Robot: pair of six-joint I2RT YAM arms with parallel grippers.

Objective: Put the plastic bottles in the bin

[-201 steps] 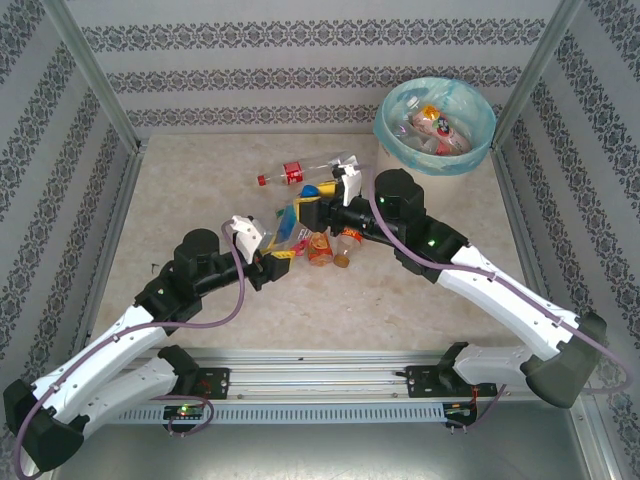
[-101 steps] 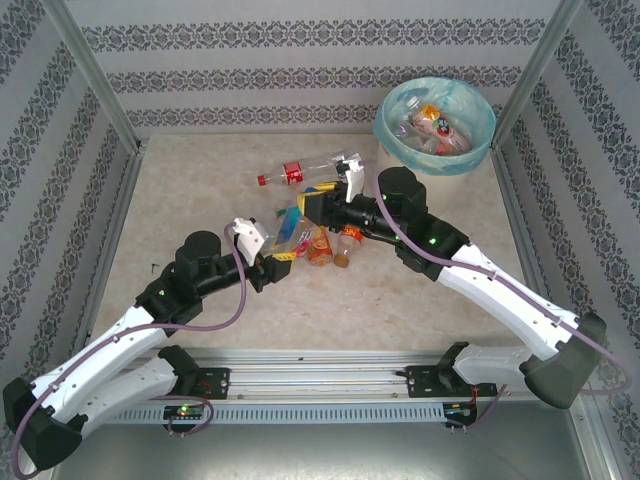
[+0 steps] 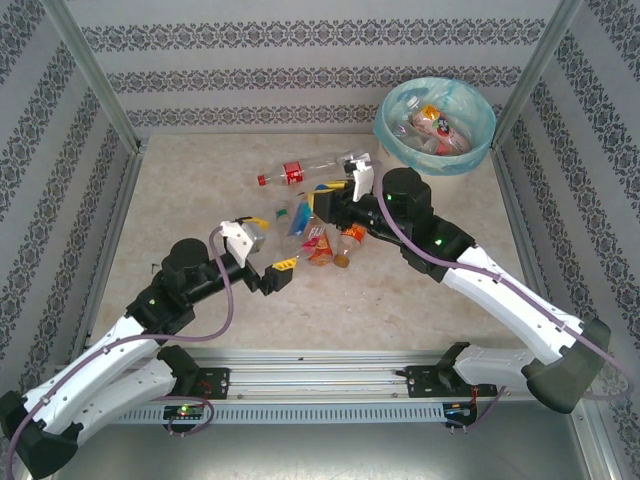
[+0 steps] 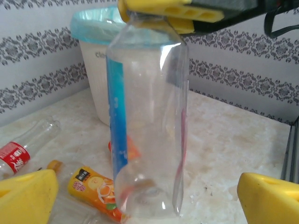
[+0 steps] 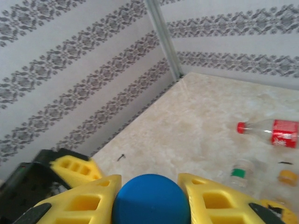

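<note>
The right end effector (image 5: 150,200) is pinching the blue-capped bottle (image 4: 147,116) upright over the tabletop (image 3: 200,180), the left end effector (image 3: 268,244) is standing spread beside it, so I'd be lifting straight before swinging to the far-right bin (image 3: 383,122).

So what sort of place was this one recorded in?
Probably a staged robot test cell rather than a real room: a marble-look tabletop boxed in by wallpaper-patterned panels on metal posts, two robot arms bolted at its near edge, with plastic bottles and a lined bin on it.
</note>
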